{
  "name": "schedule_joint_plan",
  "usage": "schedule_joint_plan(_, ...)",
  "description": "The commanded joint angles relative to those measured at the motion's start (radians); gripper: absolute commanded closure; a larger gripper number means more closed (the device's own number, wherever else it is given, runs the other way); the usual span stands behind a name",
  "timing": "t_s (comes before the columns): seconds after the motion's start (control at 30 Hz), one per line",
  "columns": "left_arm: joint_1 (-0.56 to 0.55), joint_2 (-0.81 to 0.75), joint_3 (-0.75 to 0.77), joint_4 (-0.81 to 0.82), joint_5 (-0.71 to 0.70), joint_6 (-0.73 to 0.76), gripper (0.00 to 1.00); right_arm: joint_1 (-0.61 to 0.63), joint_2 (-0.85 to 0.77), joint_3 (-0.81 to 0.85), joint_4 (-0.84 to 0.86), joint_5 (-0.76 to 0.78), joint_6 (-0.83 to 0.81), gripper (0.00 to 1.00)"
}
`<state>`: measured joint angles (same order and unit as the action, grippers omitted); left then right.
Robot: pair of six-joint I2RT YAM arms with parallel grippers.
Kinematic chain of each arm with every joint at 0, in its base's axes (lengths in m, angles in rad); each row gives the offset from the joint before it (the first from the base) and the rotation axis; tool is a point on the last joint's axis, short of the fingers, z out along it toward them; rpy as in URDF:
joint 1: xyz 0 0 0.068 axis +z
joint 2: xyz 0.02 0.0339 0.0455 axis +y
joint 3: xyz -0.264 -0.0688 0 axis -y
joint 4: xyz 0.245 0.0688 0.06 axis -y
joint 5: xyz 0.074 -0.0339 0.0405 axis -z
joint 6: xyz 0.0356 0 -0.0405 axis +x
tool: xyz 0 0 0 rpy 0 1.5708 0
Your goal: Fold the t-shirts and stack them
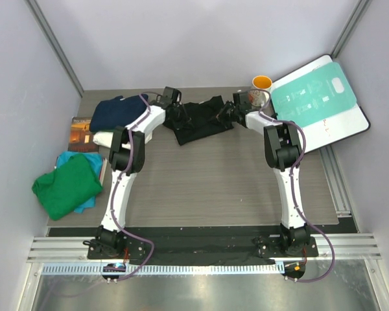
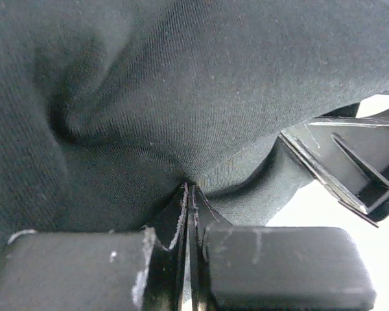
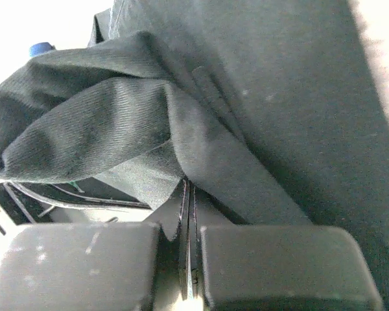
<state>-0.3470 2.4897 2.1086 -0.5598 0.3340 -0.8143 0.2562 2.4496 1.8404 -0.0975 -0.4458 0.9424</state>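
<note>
A black t-shirt (image 1: 198, 120) lies bunched at the back middle of the table; no print shows. My left gripper (image 1: 173, 111) is shut on its left edge, and black cloth (image 2: 181, 97) fills the left wrist view above the pinched fingertips. My right gripper (image 1: 228, 113) is shut on its right edge, with folds of cloth (image 3: 201, 123) rising from the closed jaws. A navy t-shirt (image 1: 115, 111) lies at the back left. A green t-shirt (image 1: 68, 186) lies on a teal one (image 1: 66, 159) at the left edge.
A stiff teal-and-white board (image 1: 319, 98) leans at the back right. A mug with an orange inside stands beside it, close to my right gripper. A small brown picture book (image 1: 82, 132) lies at the left under the navy shirt.
</note>
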Motion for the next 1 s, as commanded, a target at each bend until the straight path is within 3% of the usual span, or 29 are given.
schedule_joint_plan(0.0,-0.023,-0.092,-0.117,-0.144,-0.059,0.087,1.00,0.031,-0.079,-0.140,-0.202,0.068,-0.129,0.99)
schedule_joint_plan(0.27,-0.056,-0.331,-0.501,-0.180,-0.061,0.204,1.00,0.129,-0.456,-0.568,-0.310,0.094,-0.209,0.99)
schedule_joint_plan(0.47,-0.106,-0.500,-0.677,-0.212,-0.069,0.261,1.00,0.201,-0.658,-0.647,-0.403,0.120,-0.229,0.95)
schedule_joint_plan(0.5,-0.106,-0.518,-0.694,-0.201,-0.069,0.256,0.98,0.204,-0.670,-0.642,-0.401,0.122,-0.222,0.87)
schedule_joint_plan(0.6,-0.104,-0.566,-0.667,-0.195,-0.085,0.251,0.79,0.204,-0.693,-0.586,-0.403,0.137,-0.229,0.72)
schedule_joint_plan(0.7,-0.101,-0.571,-0.590,-0.206,-0.104,0.256,0.70,0.204,-0.675,-0.517,-0.403,0.147,-0.244,0.70)
schedule_joint_plan(0.97,-0.057,-0.534,-0.452,-0.218,-0.118,0.270,0.69,0.203,-0.591,-0.425,-0.378,0.134,-0.263,0.83)
